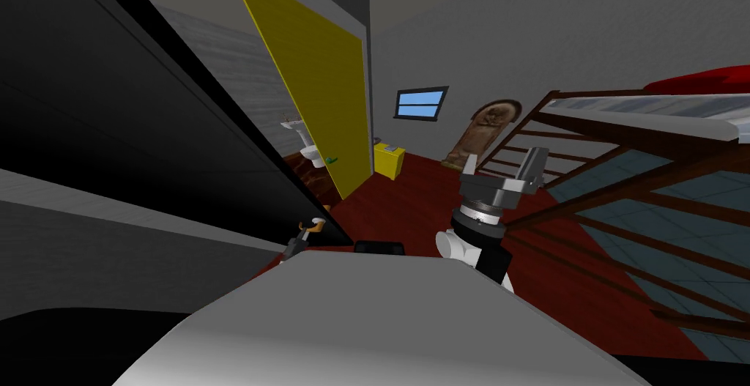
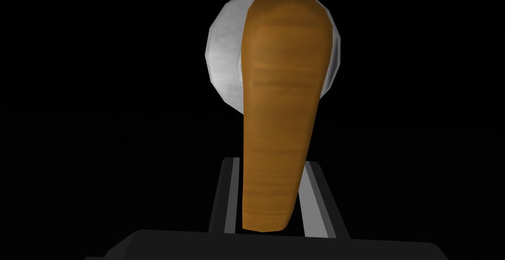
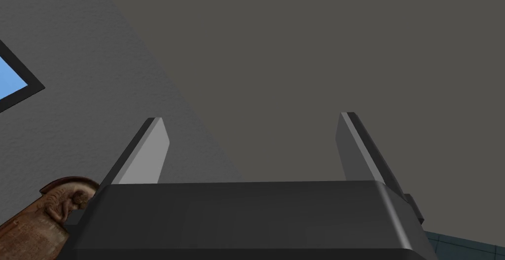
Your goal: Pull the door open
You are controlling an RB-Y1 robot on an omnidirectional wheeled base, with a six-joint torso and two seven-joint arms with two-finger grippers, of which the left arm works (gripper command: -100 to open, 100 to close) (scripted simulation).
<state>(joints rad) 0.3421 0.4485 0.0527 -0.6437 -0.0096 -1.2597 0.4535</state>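
- Head view: our left claw point(image 1: 304, 234) is meeting the brown handle point(image 1: 316, 222) on the dark door point(image 1: 132, 110), near left; our right claw point(image 1: 502, 163) is hovering further right.
- Left wrist view: we are clamping the handle's sides.
- Right wrist view: the right claw's fingers point(image 3: 148, 148) are standing apart.

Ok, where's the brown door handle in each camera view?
Head view: brown door handle low, left of centre, on the black door, at the left gripper.
Left wrist view: centre, clamped between the fingers.
Right wrist view: right gripper open, aimed elsewhere.
Shared landmark: the white round plate behind the handle.
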